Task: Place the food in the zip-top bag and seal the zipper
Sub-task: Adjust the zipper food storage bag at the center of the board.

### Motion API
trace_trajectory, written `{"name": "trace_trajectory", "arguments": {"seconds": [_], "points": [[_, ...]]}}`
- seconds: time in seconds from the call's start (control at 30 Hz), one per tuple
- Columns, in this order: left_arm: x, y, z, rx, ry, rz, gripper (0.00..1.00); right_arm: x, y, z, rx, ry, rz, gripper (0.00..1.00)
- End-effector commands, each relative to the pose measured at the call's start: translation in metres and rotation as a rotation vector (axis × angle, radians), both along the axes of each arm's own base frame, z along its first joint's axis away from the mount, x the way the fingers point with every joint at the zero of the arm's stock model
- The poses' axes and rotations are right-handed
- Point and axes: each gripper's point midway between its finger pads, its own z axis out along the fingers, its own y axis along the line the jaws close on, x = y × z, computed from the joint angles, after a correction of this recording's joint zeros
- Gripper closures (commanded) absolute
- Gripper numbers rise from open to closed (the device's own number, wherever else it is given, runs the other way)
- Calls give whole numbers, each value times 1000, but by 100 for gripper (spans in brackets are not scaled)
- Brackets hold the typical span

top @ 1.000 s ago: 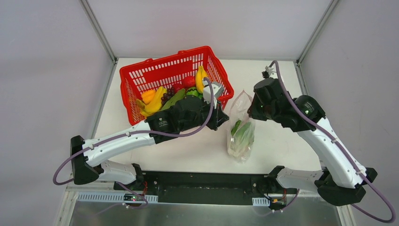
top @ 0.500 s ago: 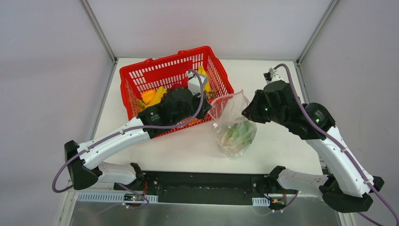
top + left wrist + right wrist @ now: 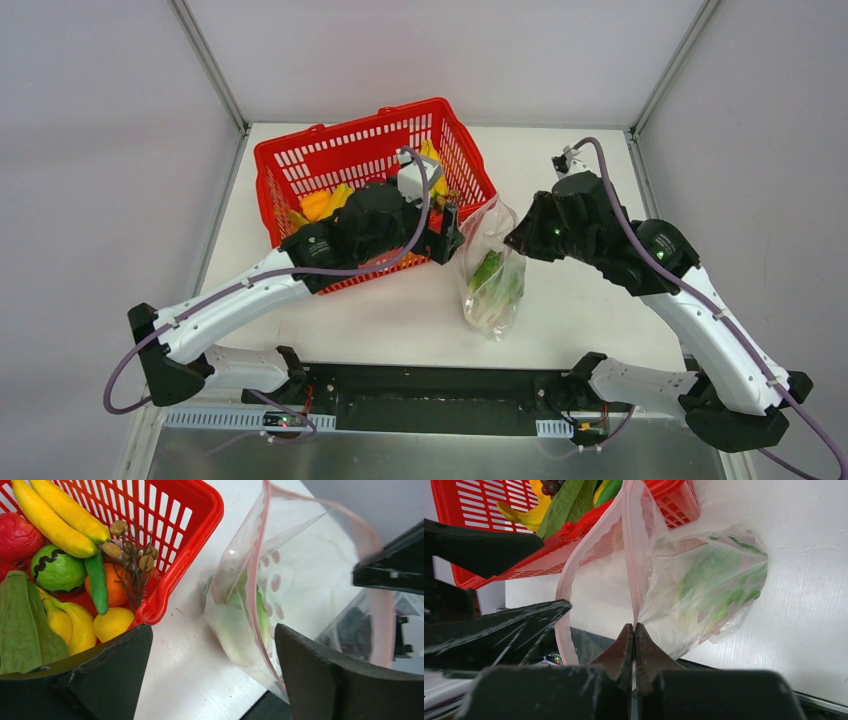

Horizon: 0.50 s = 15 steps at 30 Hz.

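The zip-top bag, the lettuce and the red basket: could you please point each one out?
zip-top bag (image 3: 659, 580): right wrist view, clear side wall.
lettuce (image 3: 719, 582): right wrist view, green leaf inside the bag.
red basket (image 3: 212, 502): left wrist view, rim corner.

The left arm (image 3: 240, 298) stretches from its base at 7 o'clock toward the centre. The left gripper (image 3: 212, 632) points to 3 o'clock with its jaws wide apart. The right arm (image 3: 705, 320) rises from 5 o'clock with its elbow bent. The right gripper (image 3: 634, 630) faces 9 o'clock, jaws pinched together on the rim of the zip-top bag (image 3: 719, 575).
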Motion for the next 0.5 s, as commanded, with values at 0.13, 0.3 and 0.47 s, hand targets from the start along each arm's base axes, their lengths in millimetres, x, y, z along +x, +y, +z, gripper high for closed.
{"name": "trace_trajectory", "arguments": {"seconds": [0.13,0.3,0.47], "points": [[5,68,76,-3,-198,136,1,7,14,10,69,-45,13,100],[23,116,59,81,-140,308,1,7,19,10,83,-44,35,100],[44,166,19,166,15,463,1,6,23,10,93,-43,54,100]]}}
